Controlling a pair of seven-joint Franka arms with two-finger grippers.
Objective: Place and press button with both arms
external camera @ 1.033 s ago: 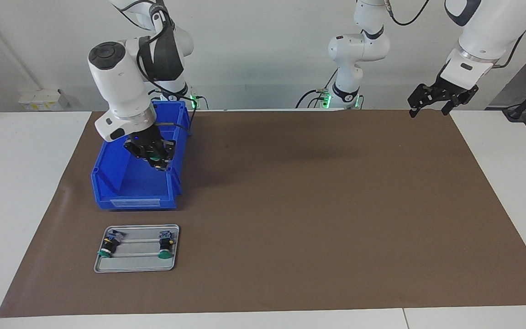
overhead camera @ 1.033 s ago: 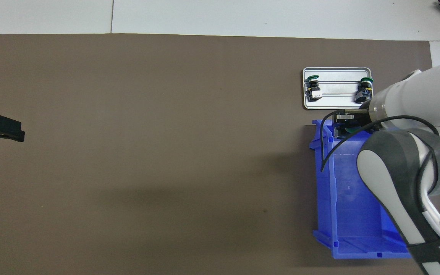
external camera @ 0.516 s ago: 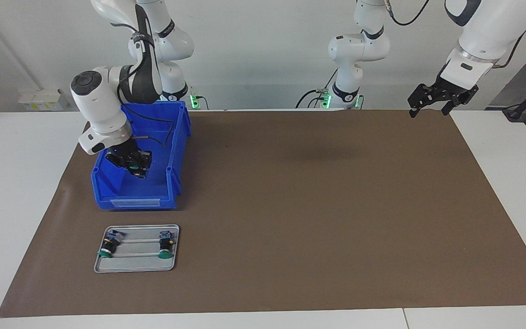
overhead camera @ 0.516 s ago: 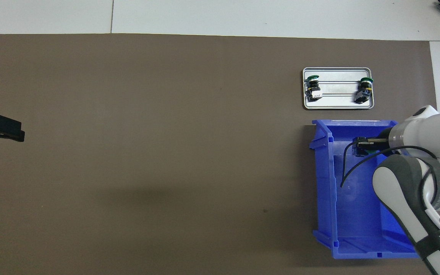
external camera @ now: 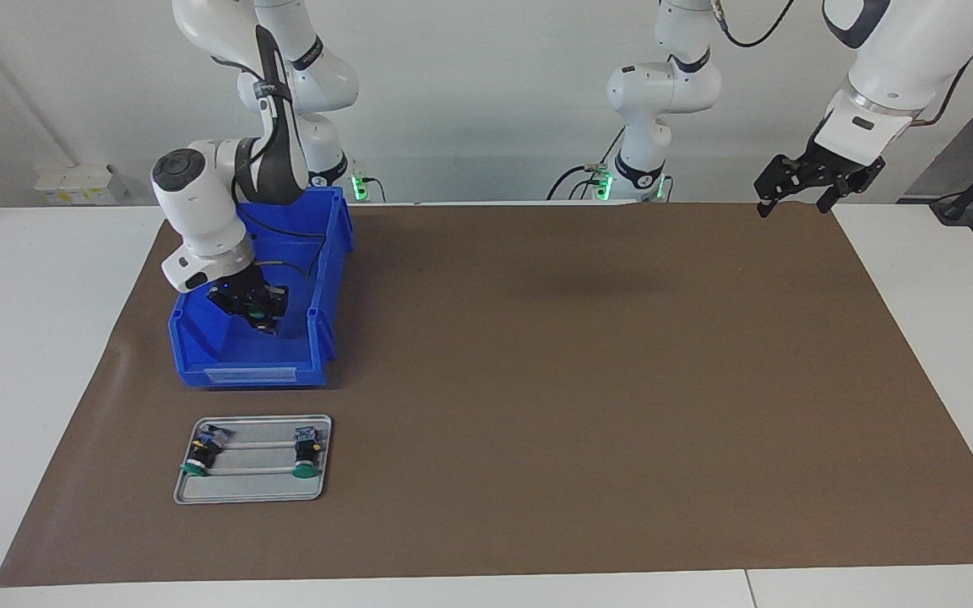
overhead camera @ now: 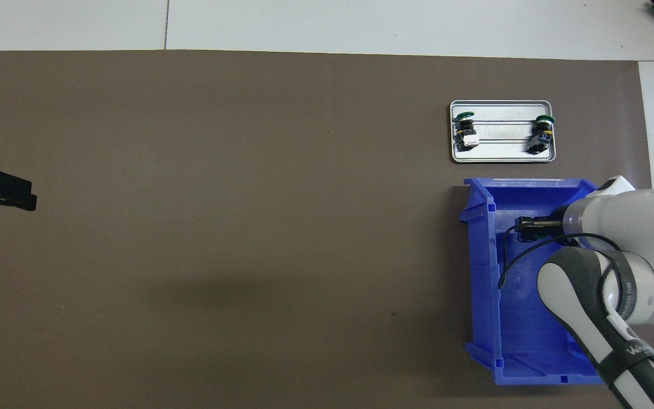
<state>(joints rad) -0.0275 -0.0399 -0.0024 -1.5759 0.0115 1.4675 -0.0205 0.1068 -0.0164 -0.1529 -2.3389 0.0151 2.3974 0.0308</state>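
right hand [external camera: 260, 314]: closed on green-capped button [external camera: 259, 319] inside blue plastic bin [external camera: 199, 359] | left hand [external camera: 816, 181]: wide, waits over worktop [external camera: 917, 279] | no readable writing

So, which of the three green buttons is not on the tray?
The button held in the right gripper, over the blue bin. The other two lie on the tray.

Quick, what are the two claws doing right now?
Left gripper: open, holding nothing, waiting over the brown mat's left side.
Right gripper: shut on a green button, over the blue bin.
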